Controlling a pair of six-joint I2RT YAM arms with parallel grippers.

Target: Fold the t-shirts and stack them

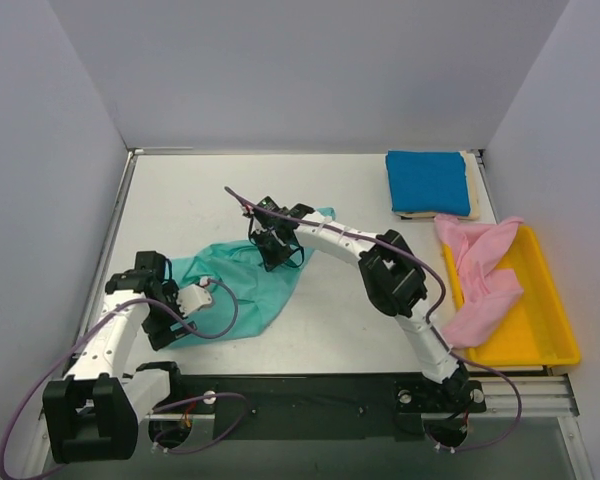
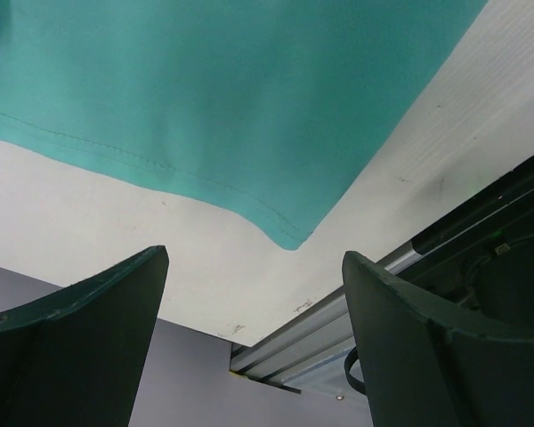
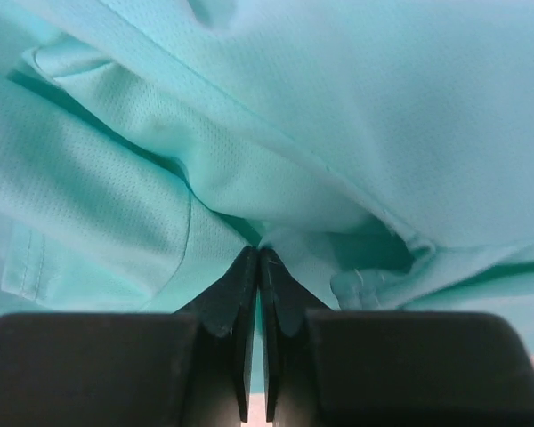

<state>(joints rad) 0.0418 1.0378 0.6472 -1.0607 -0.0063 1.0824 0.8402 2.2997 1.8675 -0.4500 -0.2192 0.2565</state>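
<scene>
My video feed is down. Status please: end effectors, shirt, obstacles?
Right end effector shut on teal shirt. Left end effector open, empty, near its hem. Shirt rumpled. Nothing blocks.

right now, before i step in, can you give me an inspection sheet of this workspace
surface: white table, small marks near front edge
job's things: teal-green t-shirt rumpled mid-table; blue t-shirt folded on cream t-shirt, far right; pink t-shirt rumpled, draped over tray
clutter: yellow tray, right edge
jaws: left jaws open, empty, near teal hem; right jaws shut on teal fold
cables: purple cables loop loose off both arms
surroundings: plain walls on three sides
</scene>
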